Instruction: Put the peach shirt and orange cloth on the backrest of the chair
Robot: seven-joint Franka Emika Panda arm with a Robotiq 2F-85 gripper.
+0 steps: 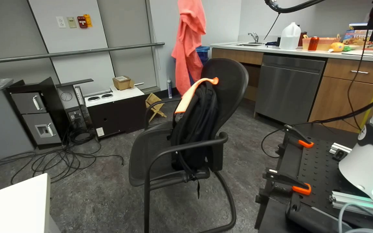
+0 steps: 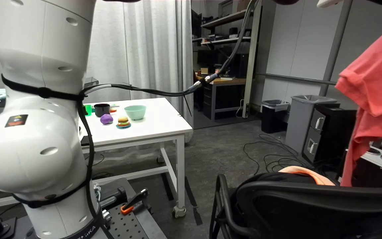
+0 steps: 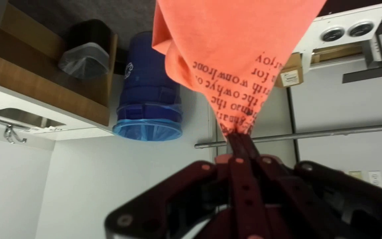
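A: Which step is in hand here, in your opinion?

B: I believe it is the placing of the peach shirt. In both exterior views it hangs in the air on the far side of the backrest, so it is not yet laid on the chair. Whether its lower part touches the backrest, I cannot tell

A: And how does the tool stand?

B: In the wrist view the jaws are pressed together, and they pinch only a bunched corner of the peach shirt, where words are printed

A: What about the orange cloth?

B: It lies over the top of the black backpack, which leans on the backrest. One end is near the backrest, but I am not certain that it touches. I would judge this part as only roughly done

A: Then what does the next move call for?

B: I would ask for enough height, so that the hem can pass above the round top of the backrest. Then the tool should bring the peach shirt across, lower it until fabric hangs on both sides, and only then let go. If it comes low over the black backpack, it could, I think, drag the orange cloth away
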